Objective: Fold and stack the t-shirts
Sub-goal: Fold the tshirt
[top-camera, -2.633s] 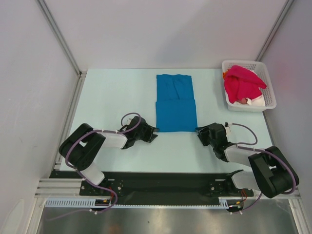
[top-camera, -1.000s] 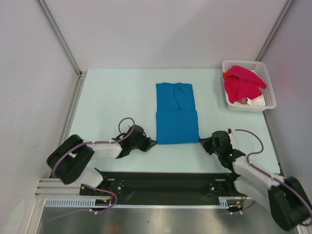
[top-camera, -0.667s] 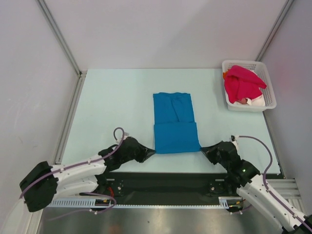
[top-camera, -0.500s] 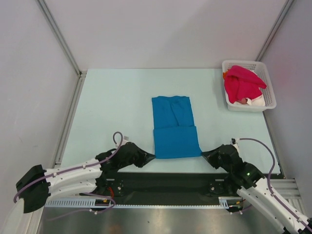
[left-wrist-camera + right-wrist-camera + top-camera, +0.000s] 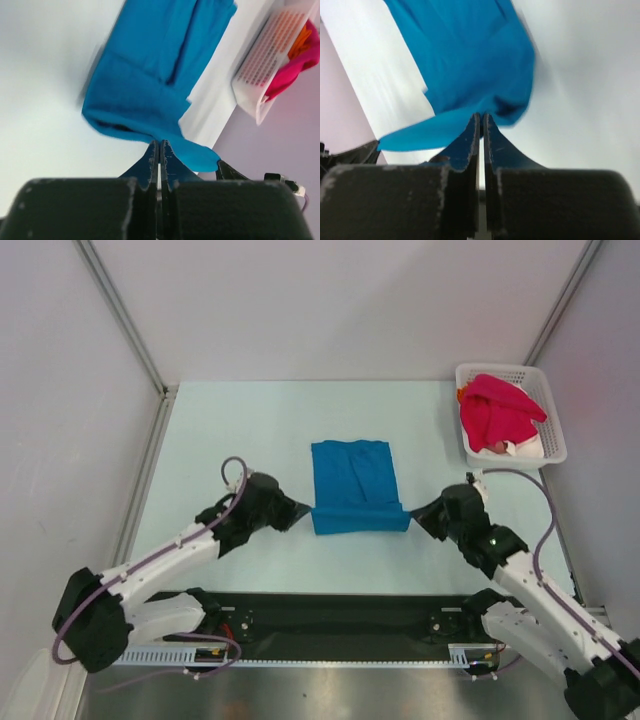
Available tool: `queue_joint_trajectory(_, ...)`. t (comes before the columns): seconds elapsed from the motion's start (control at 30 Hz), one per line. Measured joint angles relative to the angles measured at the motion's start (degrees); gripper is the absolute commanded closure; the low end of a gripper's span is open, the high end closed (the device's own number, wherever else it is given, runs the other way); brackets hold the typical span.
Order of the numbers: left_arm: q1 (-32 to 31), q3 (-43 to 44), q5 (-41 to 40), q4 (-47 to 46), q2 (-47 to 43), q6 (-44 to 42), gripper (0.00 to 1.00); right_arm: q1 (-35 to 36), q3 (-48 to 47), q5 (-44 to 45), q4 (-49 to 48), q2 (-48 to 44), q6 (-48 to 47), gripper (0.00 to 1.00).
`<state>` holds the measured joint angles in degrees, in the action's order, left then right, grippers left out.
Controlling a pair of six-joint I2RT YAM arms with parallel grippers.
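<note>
A: What are the two hands doing rn?

B: Nearest us, the left gripper (image 5: 303,511) is pinched tight on the near-left corner of the blue t-shirt (image 5: 352,475). The right gripper (image 5: 415,516) is pinched tight on the near-right corner. In both wrist views the blue cloth comes right out of the squeezed tips.

A: Where's the shirt?

B: Middle of the table (image 5: 220,430). Most of it lies flat, but the near edge is held up in the air b/w the two grippers.

A: So what's the job now?

B: I think it's the fold: bring the near edge over onto the far edge. To do it well, move both sides at the same speed & height. Hold the edge pulled straight so it doesn't sag, and go up & over w/o dragging. Match the corners w/ the far corners, get low, then let go. If one side runs ahead, the fold prob goes crooked.

A: Which way does it point?

B: Its long way runs near to far, straight away from the arms, w/ its sides about square to the table. W/ the near bit lifted it looks almost square from above. Which end is the neck — can't tell.

A: And far off?

B: Far right, well apart, is the basket (image 5: 556,430) w/ the pink t-shirt (image 5: 497,412) heaped in it — not folded yet.
</note>
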<state>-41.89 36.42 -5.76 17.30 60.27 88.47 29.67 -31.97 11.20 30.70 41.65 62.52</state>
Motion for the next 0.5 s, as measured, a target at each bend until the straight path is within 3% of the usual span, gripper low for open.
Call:
queue_joint_trajectory(0.23, 12.5, 17.62, 8.28, 0.17, 19.65, -12.33, 1.0, -12.68, -13.84, -10.54, -15.32, 27.63, -8.57, 1.0)
queue_joint_trajectory(0.5, 18.47, 30.21, 12.92, 0.72, 34.62, -17.38, 1.0, -16.61, -27.45, -17.16, -21.97, 45.72, -13.18, 1.0)
